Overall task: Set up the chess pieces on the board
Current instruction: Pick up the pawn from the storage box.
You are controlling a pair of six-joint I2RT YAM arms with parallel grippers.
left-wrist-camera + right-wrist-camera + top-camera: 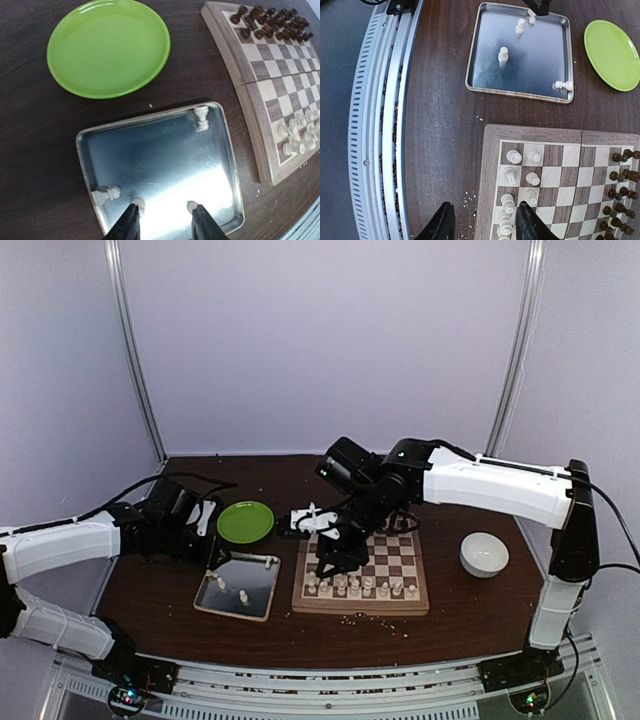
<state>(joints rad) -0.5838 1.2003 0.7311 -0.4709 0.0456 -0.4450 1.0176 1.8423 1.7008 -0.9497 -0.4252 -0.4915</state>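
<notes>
"Silver tray point(150, 165) by the near edge of the table point(30, 150), left of the board point(247, 107). The left gripper point(165, 225) hangs partly open and empty, with two white pieces point(137, 202) just off its tips."

"I'd centre on one piece before closing. The right gripper point(485, 220), also open and empty, hovers over the board's white ranks."

left tool point(163, 223) points downward, jaws apart; right tool point(485, 221) also points downward, jaws apart.

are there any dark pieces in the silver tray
No, the silver tray holds only cream-white pieces; the dark ones stand on the board.
</notes>
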